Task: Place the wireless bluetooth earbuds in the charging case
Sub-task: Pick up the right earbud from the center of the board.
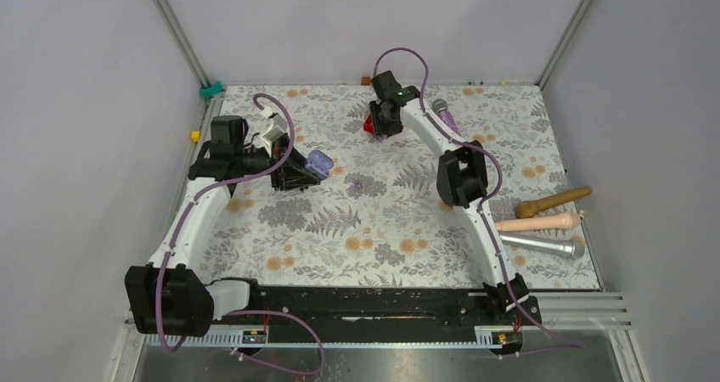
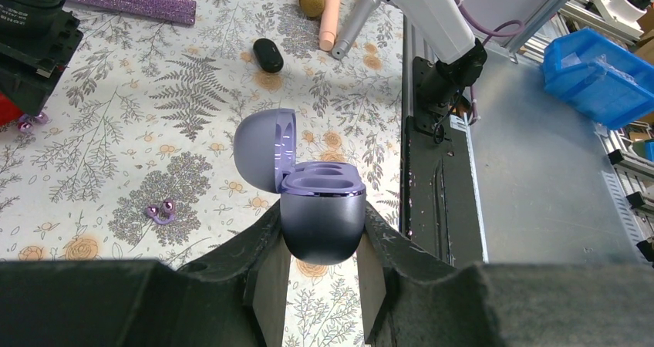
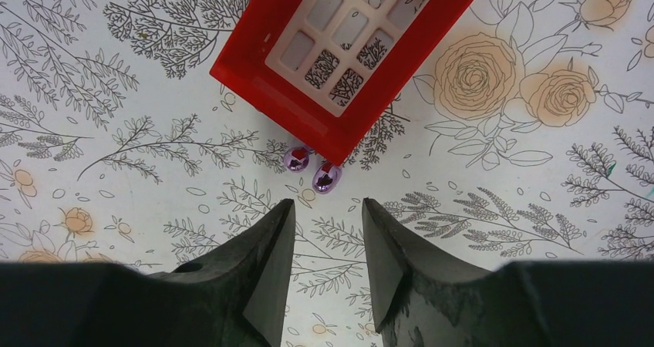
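The left gripper (image 2: 321,235) clamps the lavender-grey oval charging case (image 2: 321,208) — lid open — a small glossy purple piece (image 2: 160,210) to its right.

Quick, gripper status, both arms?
Left gripper: closed on the open charging case.
Right gripper: open, holding nothing.

The charging case (image 2: 320,231) is held between the fingers of the left gripper (image 2: 321,208), left of centre on the mat (image 1: 374,229), with its lid standing open. One earbud (image 1: 357,182) lies on the mat just right of the case. The second earbud (image 3: 327,177) lies against a small tray (image 3: 243,58) toward the far edge, on the side facing the right gripper (image 3: 328,204), whose jaws stand apart just short of it. A microphone (image 1: 444,115) is found right of the tray. Three long objects (image 1: 539,223) are laid side by side at the right edge.
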Robot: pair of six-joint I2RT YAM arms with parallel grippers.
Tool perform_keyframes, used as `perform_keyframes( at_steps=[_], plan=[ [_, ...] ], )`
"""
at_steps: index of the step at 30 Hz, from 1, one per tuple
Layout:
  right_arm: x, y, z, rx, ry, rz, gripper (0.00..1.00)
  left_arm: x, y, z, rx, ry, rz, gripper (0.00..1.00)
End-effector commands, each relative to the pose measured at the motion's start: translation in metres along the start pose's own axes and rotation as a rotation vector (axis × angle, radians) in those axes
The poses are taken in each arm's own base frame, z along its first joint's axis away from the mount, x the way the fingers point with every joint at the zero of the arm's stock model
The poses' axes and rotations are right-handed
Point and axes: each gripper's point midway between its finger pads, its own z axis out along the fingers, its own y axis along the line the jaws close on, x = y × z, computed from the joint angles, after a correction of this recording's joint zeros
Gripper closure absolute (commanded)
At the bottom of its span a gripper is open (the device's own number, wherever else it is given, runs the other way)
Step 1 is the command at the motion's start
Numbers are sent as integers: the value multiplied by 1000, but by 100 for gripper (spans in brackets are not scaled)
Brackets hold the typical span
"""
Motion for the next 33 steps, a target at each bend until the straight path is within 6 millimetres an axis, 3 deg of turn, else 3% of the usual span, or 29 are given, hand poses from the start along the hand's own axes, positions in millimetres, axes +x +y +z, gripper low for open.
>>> perform_keyframes(
  at_steps=[1, 7, 11, 27, 33],
  plan=[
    [-4, -1, -3, -3, -4, 54, 54, -8, -10, -1, 52, -28, 52, 100],
    [-6, -1, -3, -1, -10, 77, 49, -9, -10, -1, 52, -28, 46, 100],
    [-6, 10, 0, -52, -6, 127, 49, -9, -10, -1, 50, -27, 48, 100],
    [-18, 21, 4, -113, -36, 219, 66, -7, -7, -1, 49, -25, 38, 100],
    [-7, 21, 14, -87, 0, 356, 70, -7, -6, 0, 53, -26, 29, 100]
  ],
)
